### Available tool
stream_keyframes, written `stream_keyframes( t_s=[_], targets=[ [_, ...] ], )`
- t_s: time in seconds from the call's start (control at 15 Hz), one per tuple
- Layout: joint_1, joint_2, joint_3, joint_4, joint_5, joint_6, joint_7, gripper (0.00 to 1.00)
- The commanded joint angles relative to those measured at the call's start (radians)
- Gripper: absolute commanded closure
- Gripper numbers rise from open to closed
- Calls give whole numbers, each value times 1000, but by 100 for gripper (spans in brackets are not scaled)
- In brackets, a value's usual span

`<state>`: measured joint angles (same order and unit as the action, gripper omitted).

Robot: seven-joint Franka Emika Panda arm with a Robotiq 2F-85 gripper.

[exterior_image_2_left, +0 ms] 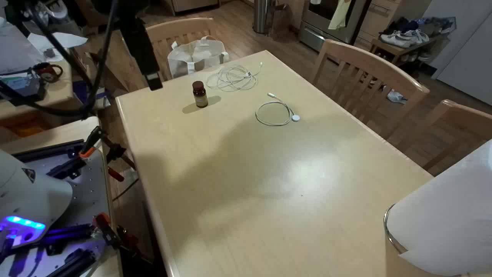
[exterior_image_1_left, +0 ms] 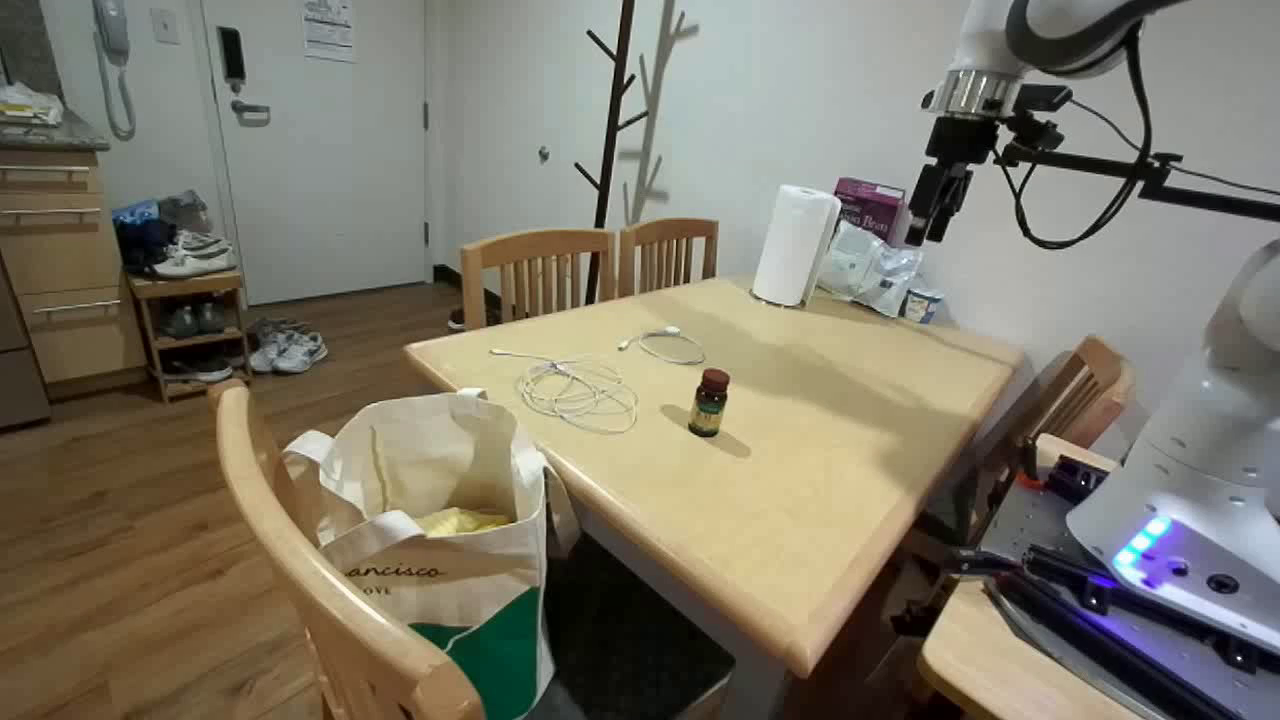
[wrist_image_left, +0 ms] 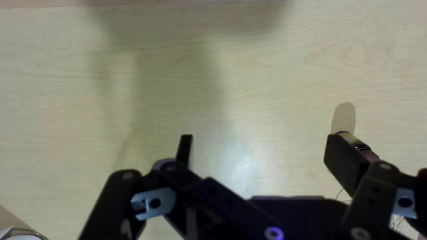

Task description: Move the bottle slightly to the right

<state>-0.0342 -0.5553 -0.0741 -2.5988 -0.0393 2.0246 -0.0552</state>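
In the wrist view the bottle (wrist_image_left: 350, 139) was found at 3 o'clock from the middle of the gripper (wrist_image_left: 257, 150), partly hidden behind 1 of its 2 fingers (wrist_image_left: 343, 163). In both exterior views it was seen standing upright on the table (exterior_image_1_left: 790, 520), with its reddish-brown cap (exterior_image_1_left: 715, 378) in place and a label wrapped around its dark body. In an exterior view the bottle (exterior_image_1_left: 707, 408) was placed at about 8 o'clock from the gripper, which was held well above the tabletop; in an exterior view the bottle (exterior_image_2_left: 200, 95) was shown between 3 and 4 o'clock from the fingertips (exterior_image_2_left: 153, 81).

The fingers were spread wide apart, with only tabletop framed in the gap, and the bottle was left well apart from them.

From the bottle, in an exterior view, a larger coiled cable (exterior_image_1_left: 577, 395) was laid at 9 o'clock, a smaller looped cable (exterior_image_1_left: 671, 332) at about 11, and a paper towel roll (exterior_image_1_left: 797, 245) was stood at 1.
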Motion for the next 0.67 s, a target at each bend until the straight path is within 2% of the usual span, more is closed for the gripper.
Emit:
stream_keyframes(
  t_s=[0.0, 0.33, 0.6],
  targets=[
    [-6, 0, 5, 2, 3, -2, -3, 0],
    [-10, 5, 25, 1, -24, 22, 13, 0],
    [14, 25, 116, 18, -91, 181, 57, 0]
  ],
)
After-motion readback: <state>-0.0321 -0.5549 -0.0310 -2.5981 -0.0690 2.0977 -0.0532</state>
